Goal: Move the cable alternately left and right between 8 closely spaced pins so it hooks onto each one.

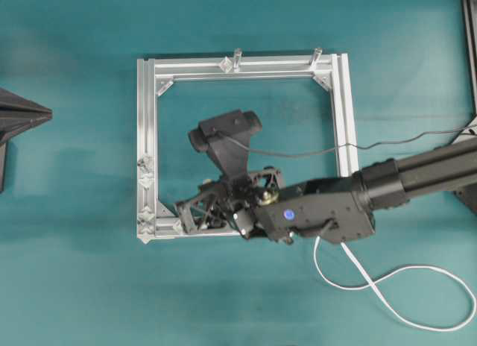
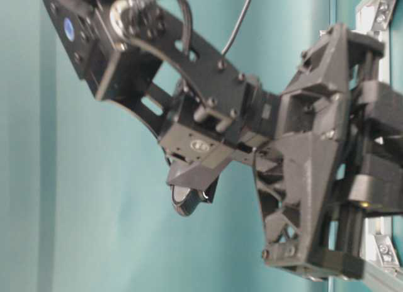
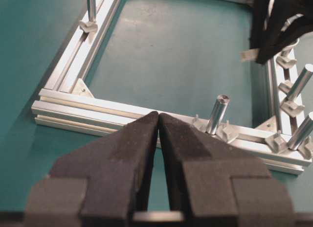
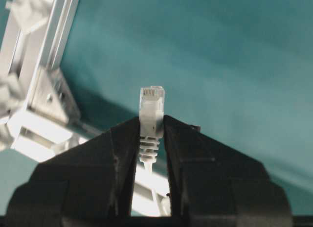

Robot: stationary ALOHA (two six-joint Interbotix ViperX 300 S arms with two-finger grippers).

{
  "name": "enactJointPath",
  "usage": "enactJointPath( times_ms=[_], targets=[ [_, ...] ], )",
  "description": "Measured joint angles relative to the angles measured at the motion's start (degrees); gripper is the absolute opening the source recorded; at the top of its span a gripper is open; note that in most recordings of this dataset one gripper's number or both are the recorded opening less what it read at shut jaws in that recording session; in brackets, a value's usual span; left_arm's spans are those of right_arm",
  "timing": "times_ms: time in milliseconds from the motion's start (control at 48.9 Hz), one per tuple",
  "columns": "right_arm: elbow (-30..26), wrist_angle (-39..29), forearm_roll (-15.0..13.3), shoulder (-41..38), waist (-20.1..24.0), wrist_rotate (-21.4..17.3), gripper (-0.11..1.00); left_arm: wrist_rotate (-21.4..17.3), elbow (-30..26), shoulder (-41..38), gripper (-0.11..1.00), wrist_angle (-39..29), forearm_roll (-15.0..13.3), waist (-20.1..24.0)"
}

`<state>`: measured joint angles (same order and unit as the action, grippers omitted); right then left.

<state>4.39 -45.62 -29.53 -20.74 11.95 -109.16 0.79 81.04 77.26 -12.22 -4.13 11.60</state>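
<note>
My right jaws are pinched on the white plug at the end of the cable. The plug sticks up between my two black fingers, tip out. From above, my right arm reaches across to the bottom left corner of the metal frame. The rest of the cable trails out behind my arm and lies in loose loops on the green counter, at the bottom right. The little silver pins sit along the left rail of the frame, just beside my right jaws. My left jaws are closed with nothing in them, tips nearly touching. They hang over the counter near one rail of the frame, close to a tall metal post.
</note>
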Motion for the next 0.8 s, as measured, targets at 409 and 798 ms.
enactJointPath(
  times_ms=[409,798],
  targets=[
    [0.0,3.08,0.0,-0.09,-2.2,2.29,0.18,0.0,0.0,0.0,0.13,0.0,-0.09,-0.09],
    [-3.43,5.8,0.0,-2.72,-3.52,4.13,0.18,-0.09,0.0,0.0,0.13,0.0,-0.09,0.0]
  ],
)
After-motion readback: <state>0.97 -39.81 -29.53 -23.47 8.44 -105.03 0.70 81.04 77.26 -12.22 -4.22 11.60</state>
